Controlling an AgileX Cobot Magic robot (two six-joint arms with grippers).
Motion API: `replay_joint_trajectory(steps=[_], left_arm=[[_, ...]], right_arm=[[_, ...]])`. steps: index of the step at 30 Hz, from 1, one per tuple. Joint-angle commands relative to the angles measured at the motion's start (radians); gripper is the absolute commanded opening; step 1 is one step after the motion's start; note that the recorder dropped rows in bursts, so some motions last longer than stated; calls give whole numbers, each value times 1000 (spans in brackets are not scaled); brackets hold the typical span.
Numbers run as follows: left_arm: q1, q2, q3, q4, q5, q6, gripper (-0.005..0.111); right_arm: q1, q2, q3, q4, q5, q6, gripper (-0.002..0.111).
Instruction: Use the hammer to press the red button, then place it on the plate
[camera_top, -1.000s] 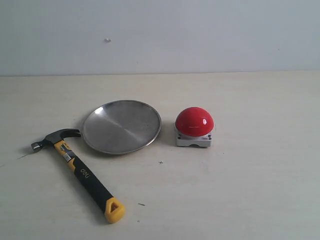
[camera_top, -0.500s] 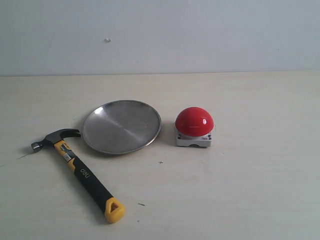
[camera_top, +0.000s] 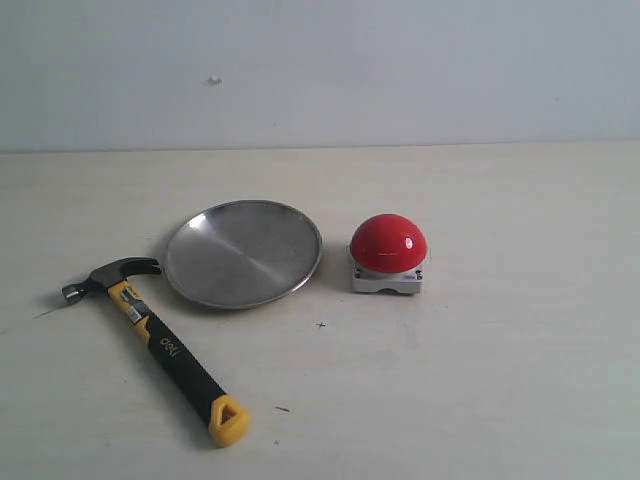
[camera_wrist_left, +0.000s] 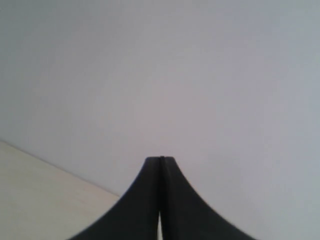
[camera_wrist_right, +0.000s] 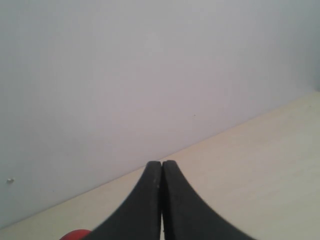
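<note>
Well, there is one plate (camera_top: 243, 253) on the desk (camera_top: 500, 350), a round silver dish, and its bare brushed metal shows from rim to rim. One hammer (camera_top: 160, 340) lies flat on the desk, outside the plate, to the left of it and nearer the front. Its dark head sits near the plate's left rim but apart from it. The black-and-yellow handle slants away toward the front, with the yellow looped end farthest from the plate. One red button (camera_top: 388, 243), a glossy dome on a small grey base, stands just beside the plate on its right, with a narrow gap between them.

There are two tools, each seen only from its own wrist camera. The left tool (camera_wrist_left: 160, 159) is clenched, its two black fingers pressed flat together, pointing at a pale wall (camera_wrist_left: 200, 75). The right tool (camera_wrist_right: 162, 162) is clenched the same way, and a sliver of the red button shows at that picture's edge.
</note>
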Motion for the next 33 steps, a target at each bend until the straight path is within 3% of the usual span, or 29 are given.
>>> replay_joint_trajectory(steps=[1,9,33], left_arm=[[40,115,-38,-23,8,-7,0],[55,345,-73,-33,-25,-37,0],[55,350,-73,-31,-20,-35,0]], right_arm=[[-6,-6,-4,-3,-2,0,0],[-6,-6,-4,-3,-2,0,0],[-6,-6,-4,-3,-2,0,0]])
